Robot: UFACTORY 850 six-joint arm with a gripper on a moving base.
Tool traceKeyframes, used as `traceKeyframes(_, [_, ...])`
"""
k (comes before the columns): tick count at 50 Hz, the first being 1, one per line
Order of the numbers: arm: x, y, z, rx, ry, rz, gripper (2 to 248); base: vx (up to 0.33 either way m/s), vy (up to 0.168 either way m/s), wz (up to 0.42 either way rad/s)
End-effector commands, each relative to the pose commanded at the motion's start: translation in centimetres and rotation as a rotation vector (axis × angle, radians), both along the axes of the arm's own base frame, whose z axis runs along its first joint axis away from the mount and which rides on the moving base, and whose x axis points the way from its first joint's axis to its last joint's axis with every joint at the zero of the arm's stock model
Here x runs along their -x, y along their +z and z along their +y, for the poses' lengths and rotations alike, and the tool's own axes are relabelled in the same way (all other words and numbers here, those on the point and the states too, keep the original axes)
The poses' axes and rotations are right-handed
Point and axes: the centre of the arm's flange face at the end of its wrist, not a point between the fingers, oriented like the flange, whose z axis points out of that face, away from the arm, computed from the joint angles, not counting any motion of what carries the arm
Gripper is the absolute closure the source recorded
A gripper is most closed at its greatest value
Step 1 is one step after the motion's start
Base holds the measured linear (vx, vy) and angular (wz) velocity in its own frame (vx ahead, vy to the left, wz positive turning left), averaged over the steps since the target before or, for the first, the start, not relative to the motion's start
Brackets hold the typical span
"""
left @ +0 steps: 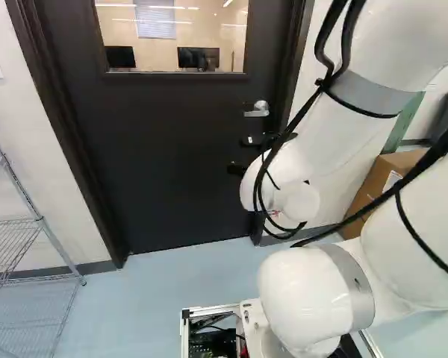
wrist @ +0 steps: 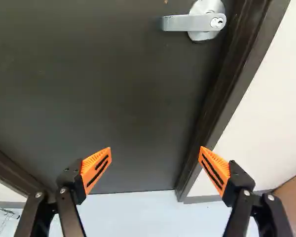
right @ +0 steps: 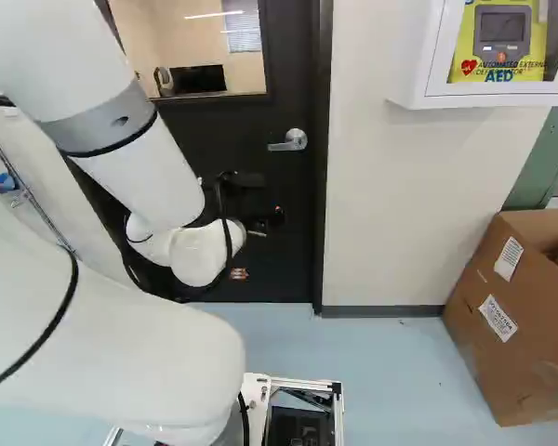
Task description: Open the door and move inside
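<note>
Wrist view shows the door handle [wrist: 180, 22] ahead of the widely spread gripper [right: 259, 244].

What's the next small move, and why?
Probably raise the open tool toward the handle: both base views show the handle higher than the tool, nothing is gripped, and the door is shut.

Can't see the top of the dark windowed door [left: 183, 149], cropped everywhere. Silver wire rack [left: 40, 218] runs off the left base view; white robot arm [left: 306, 298] blocks some of the brown cardboard box [left: 402, 162] there.
</note>
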Motion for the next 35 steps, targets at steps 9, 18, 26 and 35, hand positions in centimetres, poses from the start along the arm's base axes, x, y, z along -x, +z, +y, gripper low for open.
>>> traceKeyframes(9, [-0.1,0.0,0.0,0.000,0.000,0.000,3,0.000,0.000,0.000])
traceKeyframes(18, [-0.1,0.0,0.0,0.000,0.000,0.000,3,0.000,0.000,0.000])
traceKeyframes(26, [-0.8,0.5,0.0,0.000,0.000,-0.011,3,0.000,0.000,0.000])
traceKeyframes(35, [-2.2,1.5,0.0,0.000,0.000,-0.030,3,0.000,0.000,0.000])
